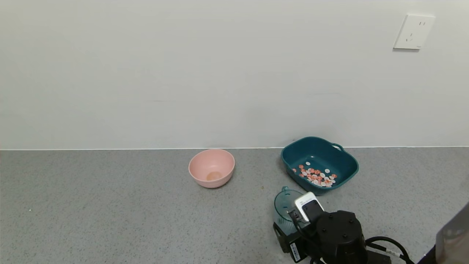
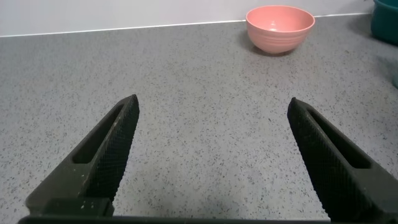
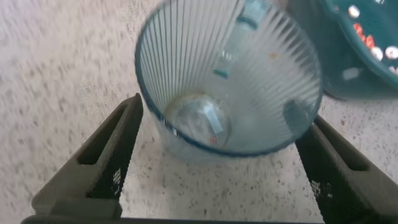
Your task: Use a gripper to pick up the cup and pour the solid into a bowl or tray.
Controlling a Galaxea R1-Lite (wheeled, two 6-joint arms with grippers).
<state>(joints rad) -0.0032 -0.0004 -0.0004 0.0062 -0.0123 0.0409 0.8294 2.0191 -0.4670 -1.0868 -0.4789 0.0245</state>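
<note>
The blue-tinted ribbed cup stands upright on the grey counter, just in front of the dark teal tub. My right gripper is open; in the right wrist view the cup stands between its spread fingers. The cup looks nearly empty, with one small orange speck at its bottom. The orange-red and white pieces lie in the tub, whose edge also shows in the right wrist view. My left gripper is open and empty over bare counter.
A round pink bowl stands to the left of the tub near the wall; it also shows in the left wrist view. The white wall runs behind both, with a socket high on the right.
</note>
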